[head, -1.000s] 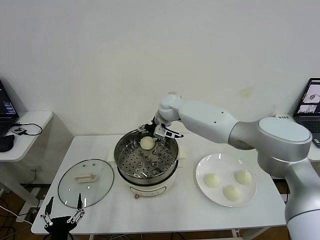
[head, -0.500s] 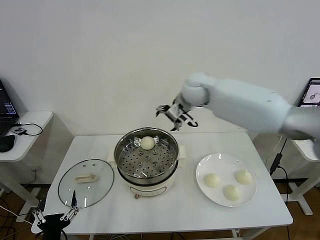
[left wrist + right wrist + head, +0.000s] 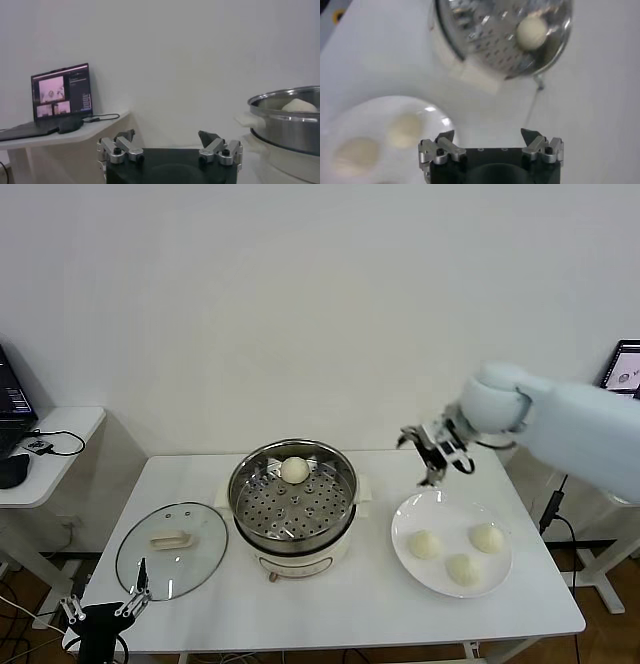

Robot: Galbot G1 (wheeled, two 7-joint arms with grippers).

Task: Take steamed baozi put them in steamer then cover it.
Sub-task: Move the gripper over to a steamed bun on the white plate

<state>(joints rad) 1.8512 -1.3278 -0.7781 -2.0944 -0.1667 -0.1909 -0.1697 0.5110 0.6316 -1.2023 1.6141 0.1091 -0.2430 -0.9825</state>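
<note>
The steel steamer (image 3: 291, 506) stands at the table's middle on its white base, with one baozi (image 3: 294, 470) on the perforated tray at its far side; the same baozi shows in the right wrist view (image 3: 535, 30). Three baozi (image 3: 425, 544) (image 3: 487, 537) (image 3: 464, 569) lie on the white plate (image 3: 405, 529) to the right. The glass cover (image 3: 172, 548) with its cream handle lies flat on the table left of the steamer. My right gripper (image 3: 432, 450) is open and empty, in the air above the plate's far left rim. My left gripper (image 3: 104, 612) is open, in the air at the table's front left corner.
A side table (image 3: 45, 446) with a laptop, mouse and cable stands at the left. Another laptop (image 3: 626, 369) is at the far right edge. The steamer's rim (image 3: 290, 97) rises beside the left gripper in the left wrist view.
My right gripper moved away from the baozi in the steamer, rose, and swung right to above the plate's edge. The left gripper stayed nearly still at the table's corner.
</note>
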